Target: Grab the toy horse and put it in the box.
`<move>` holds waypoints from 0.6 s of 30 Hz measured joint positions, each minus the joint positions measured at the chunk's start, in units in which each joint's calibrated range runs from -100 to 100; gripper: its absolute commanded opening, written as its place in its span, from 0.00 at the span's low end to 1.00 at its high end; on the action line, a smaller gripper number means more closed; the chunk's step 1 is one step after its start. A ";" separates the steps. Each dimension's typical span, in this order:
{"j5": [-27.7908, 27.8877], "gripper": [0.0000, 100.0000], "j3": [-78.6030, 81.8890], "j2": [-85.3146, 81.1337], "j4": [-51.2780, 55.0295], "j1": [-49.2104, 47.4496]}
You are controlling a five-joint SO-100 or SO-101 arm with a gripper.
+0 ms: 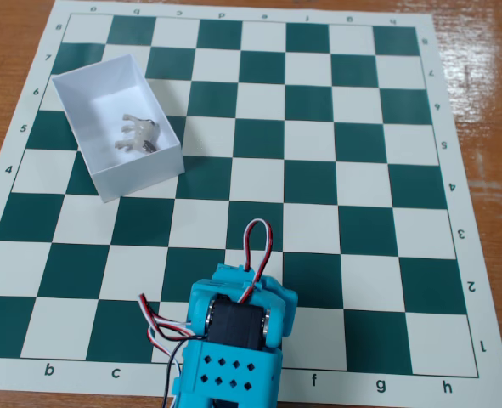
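The toy horse (137, 133), a tiny pale grey-white figurine with darker patches, lies inside the white open-topped box (93, 81) at the left of the chessboard. The arm's turquoise body (234, 340) sits at the bottom centre of the fixed view, folded back near the board's front edge, well away from the box. Its fingers are hidden under the arm body, but the gripper is shut. Nothing shows held in it.
A green and white chessboard mat (318, 153) covers the wooden table (488, 76). Red, black and white wires (255, 246) loop from the arm over the board. The box stands at an angle over the left squares.
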 measured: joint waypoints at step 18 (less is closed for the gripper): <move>-0.10 0.00 0.00 0.00 0.09 -2.32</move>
